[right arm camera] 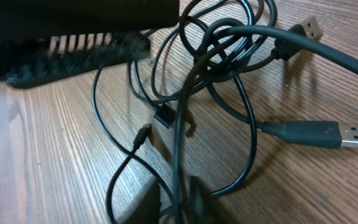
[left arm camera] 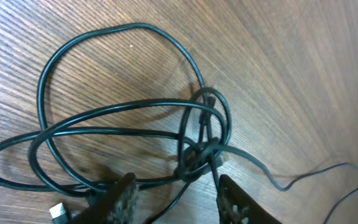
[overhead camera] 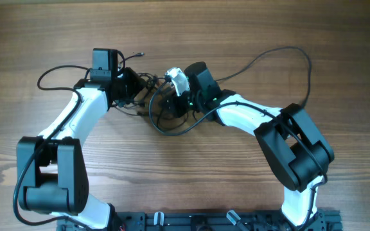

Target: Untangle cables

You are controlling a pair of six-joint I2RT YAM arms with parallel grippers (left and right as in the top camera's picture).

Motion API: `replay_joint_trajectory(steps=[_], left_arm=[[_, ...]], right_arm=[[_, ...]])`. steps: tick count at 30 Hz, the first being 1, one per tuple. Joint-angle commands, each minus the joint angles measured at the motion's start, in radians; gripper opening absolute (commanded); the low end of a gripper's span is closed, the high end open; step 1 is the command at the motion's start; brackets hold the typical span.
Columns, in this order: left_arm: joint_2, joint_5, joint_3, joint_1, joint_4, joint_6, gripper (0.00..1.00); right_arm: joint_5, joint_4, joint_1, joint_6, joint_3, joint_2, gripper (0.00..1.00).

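Black cables [left arm camera: 197, 155], knotted in one loose bundle, lie on the wooden table [overhead camera: 44, 32] between both arms. Left gripper [left arm camera: 179, 202]: jaws partly open, knot just ahead, nothing held. Right gripper [right arm camera: 174, 202]: fingers drawn narrow about one strand. USB plug [right arm camera: 319, 134] lies flat beside the loops.

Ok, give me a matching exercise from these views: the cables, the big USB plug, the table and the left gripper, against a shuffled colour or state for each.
Things:
1. cables
2. USB plug
3. table
4. left gripper

Colour or state:
A. wood-grained brown
B. open, facing the knot
C. black, tangled in loops
D. metal tip, blue inside

Pairs: 1-C, 2-D, 3-A, 4-B
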Motion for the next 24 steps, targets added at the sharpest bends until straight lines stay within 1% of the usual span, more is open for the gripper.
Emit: replay_joint_trajectory(steps=[1,5,8,9,10,11,12,13,14,15,17,19,20,22,24], left_arm=[[0.032,0.012,-0.003,0.001,0.03,-0.059,0.27],[0.069,-0.003,-0.003,-0.029,0.059,-0.059,0.27],[0.105,-0.069,-0.003,-0.043,0.095,-0.059,0.28],[0.116,-0.072,-0.003,-0.043,0.126,-0.059,0.08],[0.121,-0.077,-0.003,-0.043,0.134,-0.058,0.04],[0.122,-0.084,-0.003,-0.043,0.117,-0.058,0.04],[0.122,-0.105,-0.003,-0.043,0.09,-0.057,0.04],[0.122,-0.137,-0.003,-0.042,0.059,-0.05,0.04],[0.122,-0.208,-0.003,-0.03,-0.019,-0.05,0.04],[0.122,-0.227,-0.003,-0.017,-0.053,-0.05,0.04],[0.122,-0.229,-0.003,0.009,-0.074,-0.026,0.04],[0.122,-0.229,-0.003,0.047,-0.084,-0.024,0.04],[0.122,-0.228,-0.003,0.06,-0.09,-0.024,0.04],[0.122,-0.213,-0.003,0.082,-0.095,-0.024,0.04],[0.122,-0.185,-0.003,0.092,-0.092,-0.024,0.04]], right_arm=[[-0.087,0.002,-0.003,0.042,0.005,0.008,0.08],[-0.093,0.005,-0.003,0.042,0.005,0.008,0.08],[-0.105,0.005,-0.003,0.043,0.005,0.008,0.06],[-0.129,0.005,-0.003,0.043,0.005,0.008,0.05],[-0.146,0.004,-0.006,0.048,0.006,0.002,0.04],[-0.149,0.004,-0.029,0.088,0.006,-0.023,0.05],[-0.149,0.003,-0.048,0.094,0.006,-0.042,0.05],[-0.148,-0.006,-0.092,0.11,0.006,-0.081,0.05],[-0.14,-0.055,-0.219,0.127,0.006,-0.181,0.05],[-0.129,-0.099,-0.308,0.14,0.006,-0.239,0.05],[-0.116,-0.182,-0.463,0.139,0.005,-0.33,0.05],[-0.077,-0.291,-0.659,0.139,0.005,-0.431,0.05],[-0.08,-0.323,-0.735,0.138,0.005,-0.464,0.05],[-0.088,-0.393,-0.878,0.129,0.005,-0.522,0.04],[-0.101,-0.459,-0.959,0.091,0.005,-0.547,0.04]])
